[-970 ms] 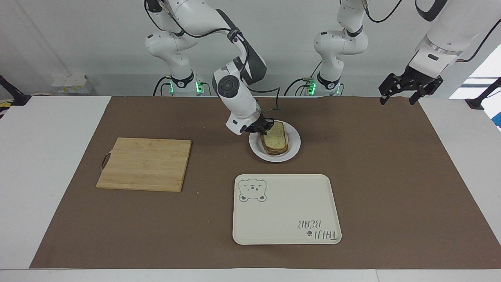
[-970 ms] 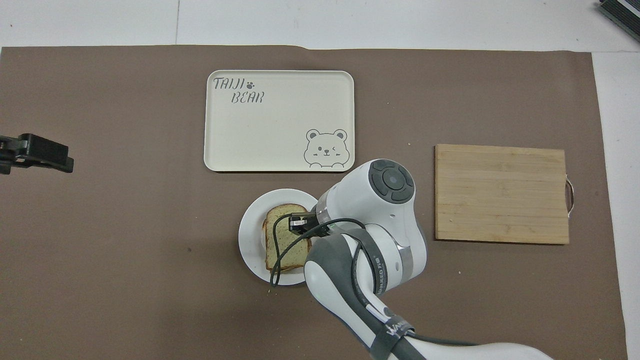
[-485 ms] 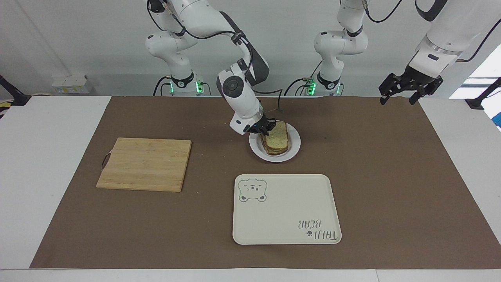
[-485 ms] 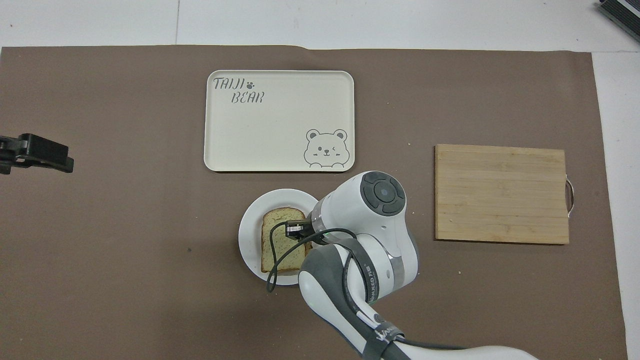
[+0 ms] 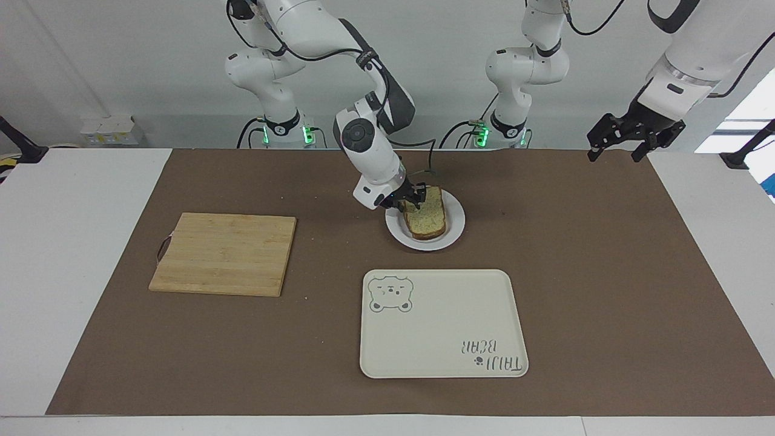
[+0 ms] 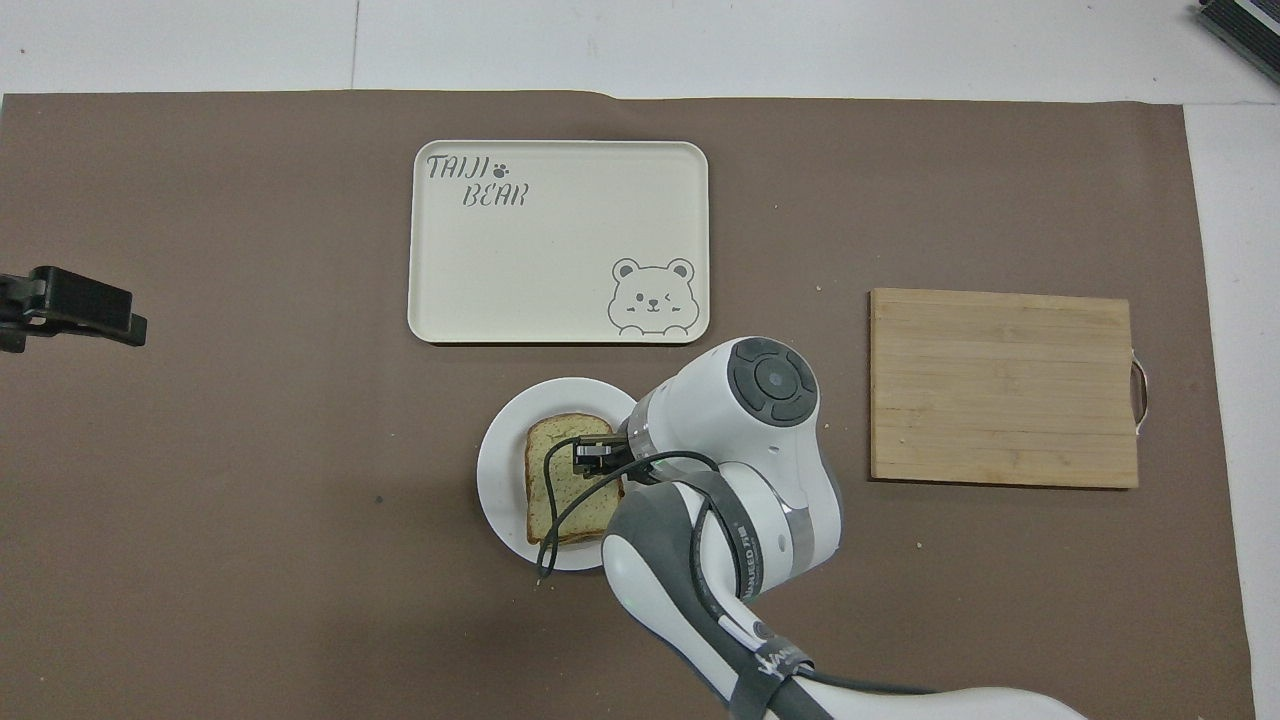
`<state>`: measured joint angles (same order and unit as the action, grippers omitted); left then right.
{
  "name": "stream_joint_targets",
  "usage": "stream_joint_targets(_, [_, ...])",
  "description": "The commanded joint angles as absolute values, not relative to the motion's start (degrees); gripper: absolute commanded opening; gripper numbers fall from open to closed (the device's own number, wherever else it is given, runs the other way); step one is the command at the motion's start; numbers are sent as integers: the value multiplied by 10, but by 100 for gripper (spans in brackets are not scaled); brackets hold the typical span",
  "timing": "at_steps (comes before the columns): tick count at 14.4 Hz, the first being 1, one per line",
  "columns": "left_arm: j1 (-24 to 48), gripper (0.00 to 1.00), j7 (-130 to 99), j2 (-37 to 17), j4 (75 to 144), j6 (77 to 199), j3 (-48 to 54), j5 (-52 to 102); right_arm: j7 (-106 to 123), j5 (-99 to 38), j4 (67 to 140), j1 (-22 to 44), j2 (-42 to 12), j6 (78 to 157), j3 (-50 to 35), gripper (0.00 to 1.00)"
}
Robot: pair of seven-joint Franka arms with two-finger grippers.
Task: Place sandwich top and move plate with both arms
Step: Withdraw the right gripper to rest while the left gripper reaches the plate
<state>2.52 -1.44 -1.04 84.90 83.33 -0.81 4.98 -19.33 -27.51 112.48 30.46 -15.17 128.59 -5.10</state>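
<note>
The sandwich top [image 5: 428, 213], a pale speckled slice with a brown crust, lies flat on a stack of bread on the small white plate [image 5: 455, 227] in the middle of the brown mat. My right gripper [image 5: 413, 197] is at the edge of the slice on the right arm's side, low over the plate, its fingers parted and open. In the overhead view the right gripper [image 6: 590, 455] covers part of the sandwich top [image 6: 556, 495] on the plate [image 6: 497, 470]. My left gripper [image 5: 636, 136] waits open, raised over the left arm's end of the mat.
A cream tray [image 5: 442, 324] with a bear drawing lies just farther from the robots than the plate. A bamboo cutting board [image 5: 224, 253] lies toward the right arm's end of the table. The right arm's wrist and cable hang over the plate's near edge.
The slice, tilted up at the gripper's side a second ago, now lies flat on the stack. The right gripper's fingers have parted. The left arm has barely moved.
</note>
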Motion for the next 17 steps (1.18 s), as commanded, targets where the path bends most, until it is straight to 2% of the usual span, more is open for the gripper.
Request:
stream_joint_targets(1, [12,100,-14,35,923,869,-4,66,-196,-260,1123,292,-136,1281,-46,100])
stream_joint_targets(4, [22,100,-13,61,989,905,1,66,-192,-173,1109,262,-125,1247,-47,100])
stream_joint_targets(7, [22,100,-19,57,1016,925,4,97,-191,-115,1094,223,-102,1200,-47,100])
stream_joint_targets(11, [39,100,-21,61,1069,976,5,111,-192,-30,1088,176,-70,1187,-47,100])
stream_joint_targets(14, [33,100,-23,83,1122,1034,6,115,-191,-12,1050,142,-70,1159,-47,100])
stream_joint_targets(17, [40,100,-18,98,1172,1086,6,161,-190,-12,1006,118,-58,1099,-45,100])
